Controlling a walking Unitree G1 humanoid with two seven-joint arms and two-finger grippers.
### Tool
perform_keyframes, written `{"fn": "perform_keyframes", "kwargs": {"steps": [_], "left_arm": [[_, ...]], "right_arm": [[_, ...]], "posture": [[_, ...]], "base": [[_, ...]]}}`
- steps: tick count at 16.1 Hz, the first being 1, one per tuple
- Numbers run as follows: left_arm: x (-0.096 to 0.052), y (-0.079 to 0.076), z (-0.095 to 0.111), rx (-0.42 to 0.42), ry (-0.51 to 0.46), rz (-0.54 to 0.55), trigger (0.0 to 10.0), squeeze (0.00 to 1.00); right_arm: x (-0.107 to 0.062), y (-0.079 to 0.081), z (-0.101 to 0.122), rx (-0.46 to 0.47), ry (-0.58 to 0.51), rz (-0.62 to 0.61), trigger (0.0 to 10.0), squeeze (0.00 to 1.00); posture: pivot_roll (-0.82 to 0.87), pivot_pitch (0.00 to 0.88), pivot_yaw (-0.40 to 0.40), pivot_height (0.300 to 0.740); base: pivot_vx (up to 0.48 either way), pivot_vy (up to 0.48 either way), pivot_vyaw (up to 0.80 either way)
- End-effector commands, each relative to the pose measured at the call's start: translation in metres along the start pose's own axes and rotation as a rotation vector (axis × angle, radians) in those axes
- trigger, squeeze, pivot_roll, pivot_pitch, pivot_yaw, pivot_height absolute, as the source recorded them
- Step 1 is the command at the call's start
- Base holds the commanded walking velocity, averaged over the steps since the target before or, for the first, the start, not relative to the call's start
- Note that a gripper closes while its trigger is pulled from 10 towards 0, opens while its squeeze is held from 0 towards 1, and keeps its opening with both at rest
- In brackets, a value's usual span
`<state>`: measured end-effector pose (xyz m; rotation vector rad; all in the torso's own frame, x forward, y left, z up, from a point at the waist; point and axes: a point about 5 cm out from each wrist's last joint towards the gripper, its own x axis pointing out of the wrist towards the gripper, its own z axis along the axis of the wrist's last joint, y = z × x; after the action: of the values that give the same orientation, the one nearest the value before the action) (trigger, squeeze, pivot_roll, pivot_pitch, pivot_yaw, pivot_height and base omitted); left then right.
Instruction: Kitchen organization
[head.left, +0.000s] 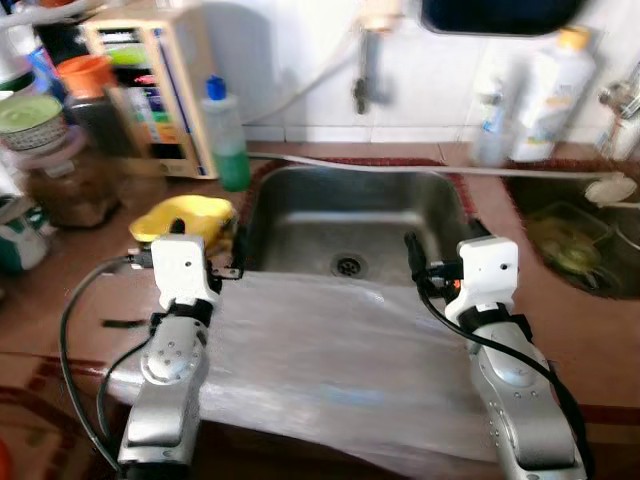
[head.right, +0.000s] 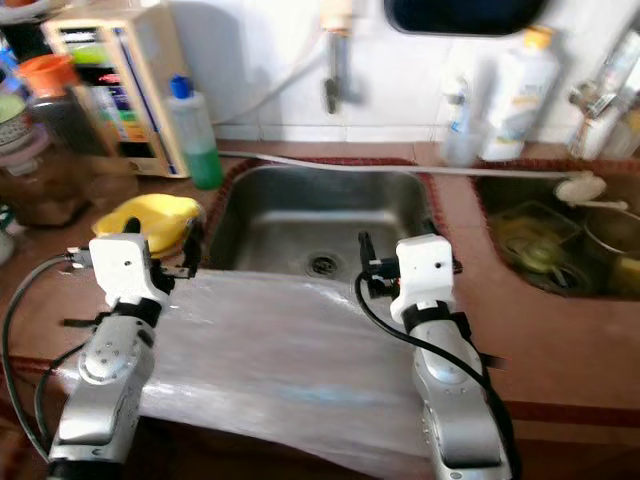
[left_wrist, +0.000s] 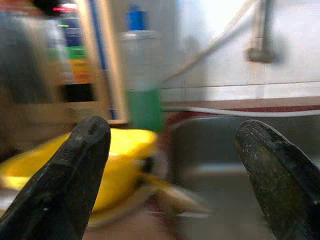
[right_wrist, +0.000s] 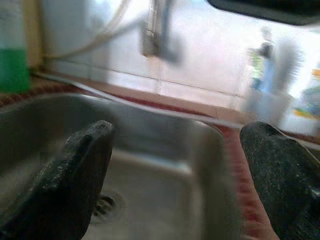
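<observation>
Left of the stainless steel sink basin (head.left: 350, 225): yellow plastic dish (head.left: 183, 217), likely light, slick; grip its rim. Left gripper (head.left: 232, 262) just beside it, fingers spread, empty. Right gripper (head.left: 412, 258) at the sink's front edge, fingers apart, holding nothing.

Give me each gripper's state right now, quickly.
Left gripper: open, holding nothing, by the yellow dish.
Right gripper: open, holding nothing, over the sink.
</observation>
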<state>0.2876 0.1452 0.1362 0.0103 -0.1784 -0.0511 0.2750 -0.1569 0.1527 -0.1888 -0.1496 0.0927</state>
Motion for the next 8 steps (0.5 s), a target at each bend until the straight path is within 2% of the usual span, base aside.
{"fn": "perform_keyframes", "kwargs": {"steps": [1, 8], "left_arm": [[0.0004, 0.0038, -0.0004, -0.005, 0.01, 0.008, 10.0, 0.0], [0.0014, 0.0049, 0.0015, 0.002, 0.001, 0.003, 10.0, 0.0]], "right_arm": [[0.0007, 0.0006, 0.0052, 0.011, -0.023, -0.004, 10.0, 0.0], [0.0006, 0.0019, 0.0059, 0.016, -0.027, -0.014, 10.0, 0.0]], "posture": [[-0.04, 0.029, 0.062, 0.74], [-0.04, 0.028, 0.068, 0.74]], "base": [[0.0, 0.0, 0.0], [0.0, 0.0, 0.0]]}}
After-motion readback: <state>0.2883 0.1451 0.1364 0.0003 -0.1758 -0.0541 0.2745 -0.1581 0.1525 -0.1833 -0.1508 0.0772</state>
